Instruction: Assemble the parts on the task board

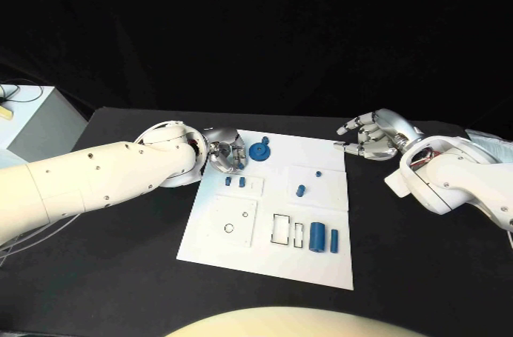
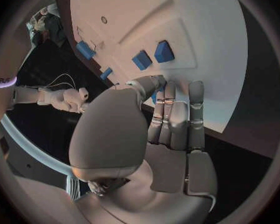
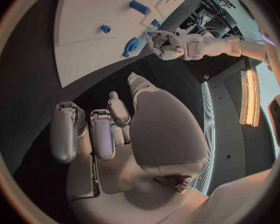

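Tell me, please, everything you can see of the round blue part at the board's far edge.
The round part is a blue, matte, plastic-looking piece with a lobed, knob-like outline. It sits on the white board near its far left corner. The left hand is right beside it, fingers at its edge; they do not grip it. In the right wrist view it appears beside that hand.

parts (image 1: 319, 235) on task board (image 1: 323, 270), mid-table (image 1: 428, 263)

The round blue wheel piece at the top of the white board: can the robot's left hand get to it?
Probably yes. The left hand already sits at the board's top corner, right beside the round blue piece, with nothing between them. The right hand is off the board, out of the way.
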You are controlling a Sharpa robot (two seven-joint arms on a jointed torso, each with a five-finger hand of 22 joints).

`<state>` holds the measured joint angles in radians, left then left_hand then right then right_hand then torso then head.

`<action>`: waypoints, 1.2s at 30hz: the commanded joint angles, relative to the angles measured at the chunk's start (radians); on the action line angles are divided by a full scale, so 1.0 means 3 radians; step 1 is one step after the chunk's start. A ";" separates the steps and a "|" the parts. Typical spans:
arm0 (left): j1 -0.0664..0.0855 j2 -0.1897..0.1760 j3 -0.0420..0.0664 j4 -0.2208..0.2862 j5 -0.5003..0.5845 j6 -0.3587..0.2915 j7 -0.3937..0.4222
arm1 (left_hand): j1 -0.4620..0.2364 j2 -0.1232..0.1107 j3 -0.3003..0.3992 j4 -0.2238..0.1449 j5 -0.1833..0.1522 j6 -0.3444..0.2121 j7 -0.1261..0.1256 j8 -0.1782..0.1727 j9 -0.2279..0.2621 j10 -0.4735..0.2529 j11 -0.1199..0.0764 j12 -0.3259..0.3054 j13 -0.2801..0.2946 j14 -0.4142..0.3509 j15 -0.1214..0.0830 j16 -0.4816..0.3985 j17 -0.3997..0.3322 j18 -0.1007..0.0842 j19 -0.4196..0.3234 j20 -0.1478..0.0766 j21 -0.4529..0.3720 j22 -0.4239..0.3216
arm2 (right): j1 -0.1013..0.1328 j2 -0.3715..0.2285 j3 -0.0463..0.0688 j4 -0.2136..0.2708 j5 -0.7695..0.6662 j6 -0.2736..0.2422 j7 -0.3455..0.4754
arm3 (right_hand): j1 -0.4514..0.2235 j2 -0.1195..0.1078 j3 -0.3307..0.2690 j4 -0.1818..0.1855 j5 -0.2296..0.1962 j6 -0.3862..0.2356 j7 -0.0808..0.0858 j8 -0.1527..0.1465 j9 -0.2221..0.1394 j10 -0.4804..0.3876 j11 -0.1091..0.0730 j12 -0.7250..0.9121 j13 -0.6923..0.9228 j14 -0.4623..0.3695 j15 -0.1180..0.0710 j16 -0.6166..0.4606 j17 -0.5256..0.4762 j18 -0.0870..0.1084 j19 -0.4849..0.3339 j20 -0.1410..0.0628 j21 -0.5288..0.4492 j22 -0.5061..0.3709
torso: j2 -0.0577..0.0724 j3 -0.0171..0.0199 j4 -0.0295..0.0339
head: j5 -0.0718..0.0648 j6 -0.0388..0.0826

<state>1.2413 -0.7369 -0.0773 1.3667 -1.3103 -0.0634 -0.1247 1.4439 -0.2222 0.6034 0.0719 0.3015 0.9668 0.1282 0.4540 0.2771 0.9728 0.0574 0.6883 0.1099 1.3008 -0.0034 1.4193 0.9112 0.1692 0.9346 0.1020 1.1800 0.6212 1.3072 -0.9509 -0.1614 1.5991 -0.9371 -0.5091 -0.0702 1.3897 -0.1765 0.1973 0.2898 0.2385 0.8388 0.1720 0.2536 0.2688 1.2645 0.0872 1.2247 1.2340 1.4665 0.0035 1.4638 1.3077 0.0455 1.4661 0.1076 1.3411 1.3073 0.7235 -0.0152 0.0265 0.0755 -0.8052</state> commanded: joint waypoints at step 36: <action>-0.0027 -0.0037 -0.0013 0.0039 0.0034 0.0020 -0.0071 | -0.0034 -0.0056 -0.0039 -0.0093 -0.0008 -0.0271 0.0077 -0.0379 -0.0063 0.0012 0.0058 -0.0046 0.0039 -0.0015 0.0042 0.0044 0.0002 0.0053 -0.0017 0.0022 0.0026 0.0004 | -0.0003 -0.0006 0.0000 -0.0003 -0.0033 0.0010 0.0029 | -0.0029 0.0015 0.0022 0.0000 0.0016 -0.0036 0.0000 0.0018 -0.0007 -0.0024 -0.0004 -0.0012 -0.0017 0.0177 0.0019 -0.0016 0.0335 0.0025 -0.0006 0.0017 -0.0018 0.0440 | 0.0002 0.0001 -0.0002 | -0.0003 -0.0009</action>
<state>1.2332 -0.7482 -0.0817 1.3749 -1.3060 -0.0654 -0.1409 1.4339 -0.2318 0.5959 0.0454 0.3020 0.8896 0.1515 0.3457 0.2594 0.9776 0.0699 0.6699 0.1209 1.2970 0.0003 1.4282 0.9109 0.1692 0.9310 0.1055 1.1839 0.6225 1.3068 -0.9522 -0.1614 1.5978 -0.9374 -0.5092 -0.0700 1.3897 -0.1765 0.2004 0.2896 0.2401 0.8326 0.1712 0.2554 0.2683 1.2645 0.0872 1.2248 1.2295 1.4665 0.0035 1.4638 1.3075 0.0455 1.4661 0.1076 1.3375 1.3077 0.7240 -0.0151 0.0264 0.0752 -0.8077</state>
